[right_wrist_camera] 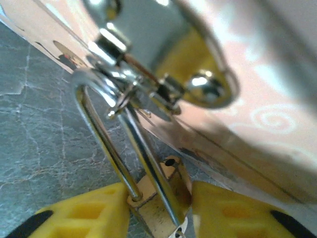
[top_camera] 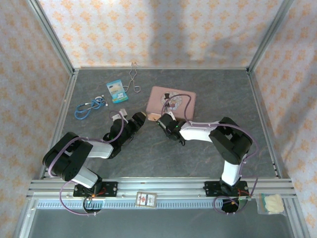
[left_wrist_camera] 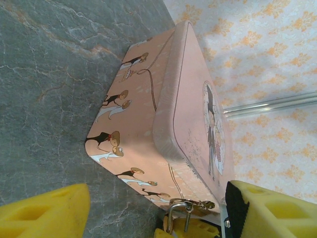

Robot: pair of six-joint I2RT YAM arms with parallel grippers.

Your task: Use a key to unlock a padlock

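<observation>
Padlock (right_wrist_camera: 148, 201) hanging by shackle (right_wrist_camera: 101, 144) from clasp (right_wrist_camera: 203, 89) of pink tin (left_wrist_camera: 188, 109) on bench (top_camera: 148, 153), brass body clamped in right claw (right_wrist_camera: 159, 213); left claw (left_wrist_camera: 153, 206) spread wide, empty. Unlocking judged done: shackle open, one leg free.

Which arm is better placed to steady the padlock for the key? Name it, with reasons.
Right. The right gripper clamps the brass padlock between its yellow fingers, with the shackle hooked through the clasp of the pink tin. The left gripper is open, facing the tin's corner, holding nothing.
</observation>
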